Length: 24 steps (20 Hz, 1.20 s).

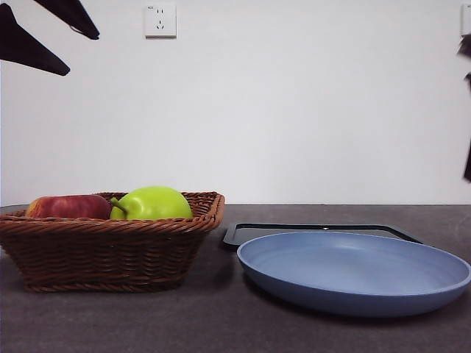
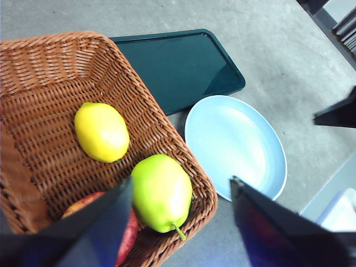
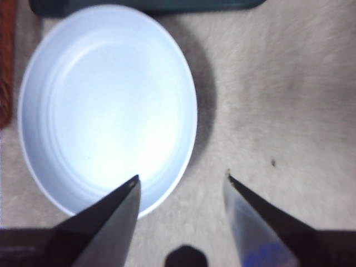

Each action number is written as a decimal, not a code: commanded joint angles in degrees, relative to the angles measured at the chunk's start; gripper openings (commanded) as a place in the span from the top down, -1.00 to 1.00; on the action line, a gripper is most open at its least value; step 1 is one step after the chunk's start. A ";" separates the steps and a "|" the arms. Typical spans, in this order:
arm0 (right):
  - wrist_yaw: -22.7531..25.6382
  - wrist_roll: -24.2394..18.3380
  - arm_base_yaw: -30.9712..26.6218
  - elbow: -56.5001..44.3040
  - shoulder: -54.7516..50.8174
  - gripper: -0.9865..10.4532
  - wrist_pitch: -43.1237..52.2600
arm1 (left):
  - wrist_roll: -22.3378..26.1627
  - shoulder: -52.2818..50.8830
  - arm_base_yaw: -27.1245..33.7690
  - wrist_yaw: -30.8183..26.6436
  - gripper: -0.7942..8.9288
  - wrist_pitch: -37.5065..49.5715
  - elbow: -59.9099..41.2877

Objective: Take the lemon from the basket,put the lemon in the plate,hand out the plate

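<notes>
While the lemon (image 2: 101, 132) lies in the basket (image 2: 39, 61), the left claw (image 2: 181, 192) hovers above, partly open and empty, ready to descend; the right claw (image 3: 181, 181) waits open and empty beside the plate (image 3: 105, 105).

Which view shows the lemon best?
The left wrist view: the lemon lies fully visible in the basket, apart from the green fruit. The front view hides it behind the basket's wall; the right wrist view does not show it.
</notes>
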 commanded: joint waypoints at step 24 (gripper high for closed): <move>-0.28 3.21 3.23 0.74 15.28 0.82 11.56 | -0.68 0.57 -2.91 -0.09 0.07 0.77 0.92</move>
